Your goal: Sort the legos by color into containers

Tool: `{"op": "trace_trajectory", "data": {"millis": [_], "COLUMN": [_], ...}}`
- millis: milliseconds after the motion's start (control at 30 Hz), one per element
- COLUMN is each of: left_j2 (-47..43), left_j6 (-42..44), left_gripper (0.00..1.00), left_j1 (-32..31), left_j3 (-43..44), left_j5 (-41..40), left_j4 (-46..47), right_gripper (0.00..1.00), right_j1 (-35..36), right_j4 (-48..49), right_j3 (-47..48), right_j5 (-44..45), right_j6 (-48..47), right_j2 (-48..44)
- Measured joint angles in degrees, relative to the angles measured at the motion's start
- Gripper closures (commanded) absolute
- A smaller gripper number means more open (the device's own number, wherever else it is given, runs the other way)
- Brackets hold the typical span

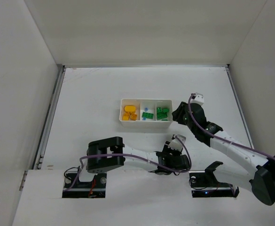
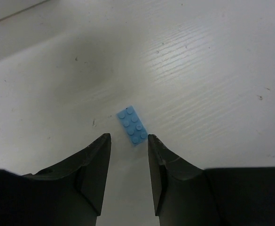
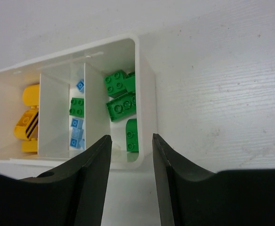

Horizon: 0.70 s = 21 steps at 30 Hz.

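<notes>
Your left claw [image 2: 129, 140], parted, faces one blue brick [image 2: 132, 125] on open table [image 2: 212, 70]; right claw [image 3: 131, 139], parted, hovers at the edge of the three-compartment tray [image 3: 145, 94].

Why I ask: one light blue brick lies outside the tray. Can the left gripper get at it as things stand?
Probably yes. The left gripper is open, and the light blue brick lies flat on the table just beyond its fingertips, in line with the gap. Nothing shows in between.
</notes>
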Motion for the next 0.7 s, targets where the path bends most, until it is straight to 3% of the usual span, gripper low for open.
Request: {"op": "trace_trajectory", "data": {"millis": [433,700], "left_j2": [1.27,1.68], "left_j6": [-1.22,-1.49], "left_gripper": [0.71,0.68], "left_j1": [1.49,2.32], "left_j3": [0.48,0.72], "left_j5": [1.77,1.73], "left_j4": [1.16,1.97], "right_gripper": [0.54,0.54], "right_j1": [-0.26,-0.26], "right_j4": [3.43,3.87], "right_j3": [-1.66,-2.38], "right_j5": [-2.38,-3.04], "right_j6": [0.44,0.55], "right_j2": [0.98,0.90]}}
